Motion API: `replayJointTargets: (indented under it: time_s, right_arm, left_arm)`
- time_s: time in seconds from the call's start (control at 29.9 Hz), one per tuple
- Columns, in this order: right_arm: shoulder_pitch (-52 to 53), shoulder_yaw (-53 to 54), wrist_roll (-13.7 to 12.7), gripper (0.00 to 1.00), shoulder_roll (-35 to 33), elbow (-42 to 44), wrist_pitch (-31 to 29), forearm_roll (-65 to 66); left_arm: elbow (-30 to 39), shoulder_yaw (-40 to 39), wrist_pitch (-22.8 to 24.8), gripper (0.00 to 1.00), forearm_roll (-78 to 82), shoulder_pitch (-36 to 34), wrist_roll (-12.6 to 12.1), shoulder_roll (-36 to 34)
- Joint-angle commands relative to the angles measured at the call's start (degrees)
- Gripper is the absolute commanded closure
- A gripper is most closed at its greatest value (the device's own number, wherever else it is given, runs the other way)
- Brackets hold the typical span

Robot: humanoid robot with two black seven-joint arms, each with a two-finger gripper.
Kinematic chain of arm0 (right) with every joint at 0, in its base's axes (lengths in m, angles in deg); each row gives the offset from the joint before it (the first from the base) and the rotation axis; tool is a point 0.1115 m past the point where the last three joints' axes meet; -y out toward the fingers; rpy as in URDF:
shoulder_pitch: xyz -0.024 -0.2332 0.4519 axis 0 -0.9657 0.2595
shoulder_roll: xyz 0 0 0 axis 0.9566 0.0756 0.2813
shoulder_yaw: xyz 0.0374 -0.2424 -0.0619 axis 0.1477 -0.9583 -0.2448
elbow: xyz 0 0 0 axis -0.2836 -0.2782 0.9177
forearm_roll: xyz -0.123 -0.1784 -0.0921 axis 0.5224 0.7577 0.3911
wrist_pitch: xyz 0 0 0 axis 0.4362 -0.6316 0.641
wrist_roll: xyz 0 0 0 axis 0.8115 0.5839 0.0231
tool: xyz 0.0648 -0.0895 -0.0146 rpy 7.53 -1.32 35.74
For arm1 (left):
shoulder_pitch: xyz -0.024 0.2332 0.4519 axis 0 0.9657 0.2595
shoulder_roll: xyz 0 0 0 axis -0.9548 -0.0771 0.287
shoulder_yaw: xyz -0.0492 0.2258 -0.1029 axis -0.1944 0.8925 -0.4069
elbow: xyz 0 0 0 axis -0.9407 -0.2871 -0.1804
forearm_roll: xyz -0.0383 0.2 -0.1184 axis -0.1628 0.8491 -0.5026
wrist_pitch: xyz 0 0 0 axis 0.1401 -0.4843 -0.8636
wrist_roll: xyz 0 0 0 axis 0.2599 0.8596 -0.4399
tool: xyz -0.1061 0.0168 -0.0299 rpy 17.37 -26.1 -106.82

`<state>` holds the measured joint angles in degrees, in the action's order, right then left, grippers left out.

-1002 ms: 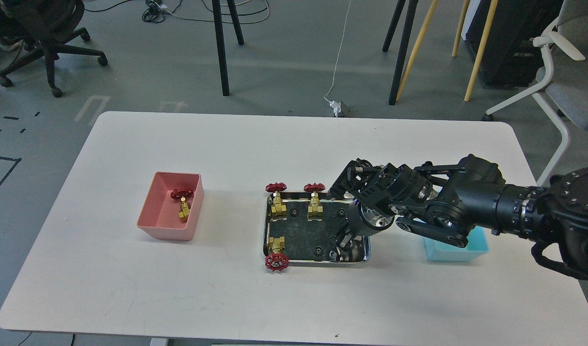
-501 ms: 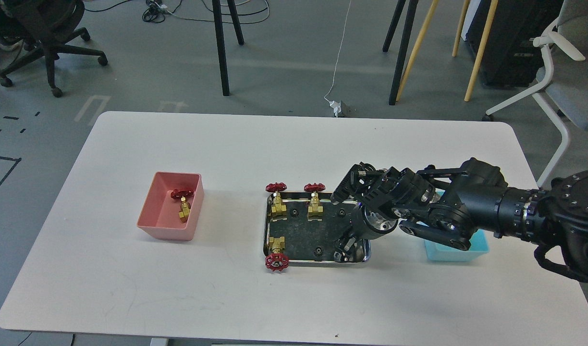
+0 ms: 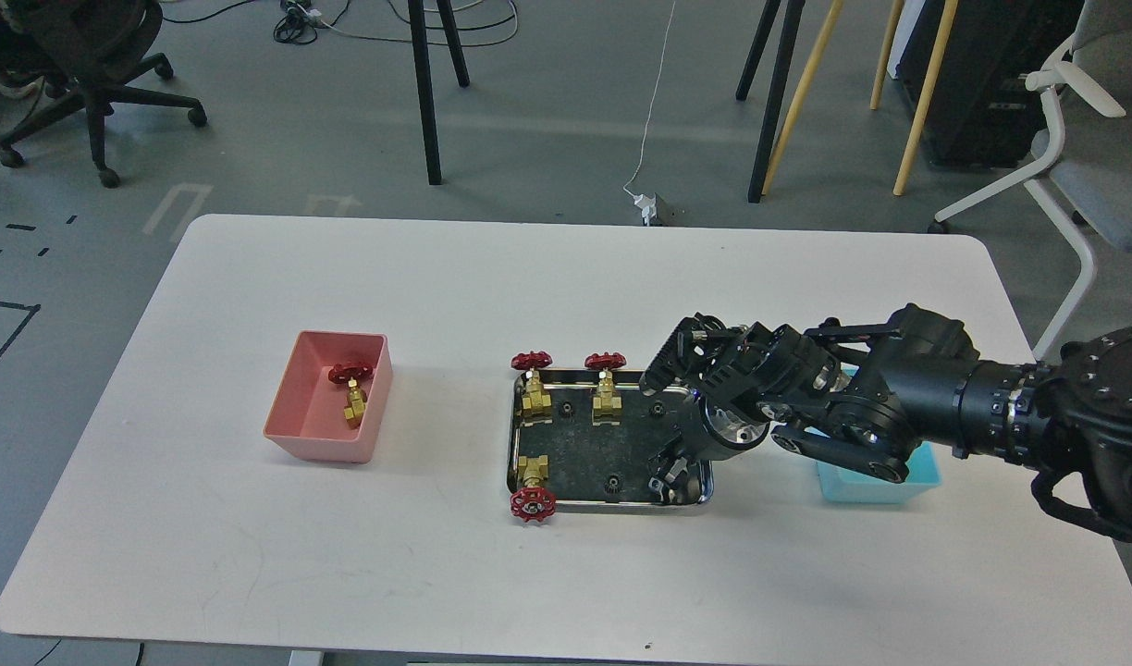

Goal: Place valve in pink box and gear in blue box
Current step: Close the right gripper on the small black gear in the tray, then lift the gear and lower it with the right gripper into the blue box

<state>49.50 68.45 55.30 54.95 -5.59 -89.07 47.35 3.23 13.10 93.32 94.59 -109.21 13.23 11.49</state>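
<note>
One brass valve (image 3: 352, 396) with a red handwheel lies in the pink box (image 3: 293, 427) at the left. Three more valves stand in the steel tray (image 3: 513, 442): two at its back (image 3: 533, 387) (image 3: 606, 387), one at the front left corner (image 3: 533, 488). Tiny black gears (image 3: 567, 408) (image 3: 658, 408) (image 3: 612, 482) lie on the tray floor. My right gripper (image 3: 670, 476) points down into the tray's front right corner; its dark fingers blend with the tray, so I cannot tell their state. The blue box (image 3: 876, 484) is mostly hidden under my right arm. My left gripper is out of view.
The white table (image 3: 436, 573) ends close behind the boxes' far side at a floor with chair legs and stands. My thick right arm (image 3: 945, 407) lies over the table's right side, above the blue box.
My right gripper has shifted slightly right and lower, toward the tray's front right corner. Valves, gears and boxes have not moved.
</note>
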Motion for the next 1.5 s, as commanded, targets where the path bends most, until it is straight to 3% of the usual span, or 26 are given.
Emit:
replayJointTargets:
  time_s: [0.0, 0.27, 0.53, 0.87, 1.2, 1.3, 1.37, 1.47]
  right_arm:
    - [0.36, 0.08, -0.05, 0.90, 0.01, -0.01, -0.02, 0.01]
    - [4.67, 8.94, 0.21, 0.93, -0.69, 0.61, -0.02, -1.48]
    - [7.31, 11.06, 0.30, 0.93, -17.71, -6.41, -0.02, -3.59]
    - [0.99, 11.06, 0.30, 0.93, -37.32, -18.63, -0.02, -3.07]
    - [-3.06, 11.24, 0.30, 0.90, -40.68, -18.73, -0.02, -2.37]
    - [-3.68, 11.68, 0.21, 0.76, -40.33, -18.12, -0.02, -2.36]
    - [-4.03, 12.20, 0.04, 0.45, -40.15, -17.33, -0.02, -2.36]
    - [-4.47, 13.69, -0.05, 0.22, -40.07, -17.15, -0.02, -2.45]
  left_arm:
    - [-0.03, -0.01, 0.00, 0.05, 0.00, -0.01, 0.00, 0.04]
    - [-0.03, 0.08, 0.00, 0.05, 0.00, 0.08, 0.00, 0.04]
    - [-0.03, 0.08, 0.00, 0.05, 0.00, 0.08, 0.00, 0.04]
    - [-0.03, -0.01, 0.00, 0.05, 0.00, 0.08, 0.00, 0.57]
    - [-0.03, -0.01, 0.00, 0.05, 0.00, 0.08, 0.00, 0.75]
    - [-0.03, -0.01, 0.00, 0.05, 0.00, -0.01, 0.00, 0.66]
    - [-0.03, -0.01, 0.00, 0.05, 0.00, 0.08, 0.09, 0.66]
    - [-0.03, 0.08, 0.00, 0.04, 0.00, 0.08, 0.09, 0.66]
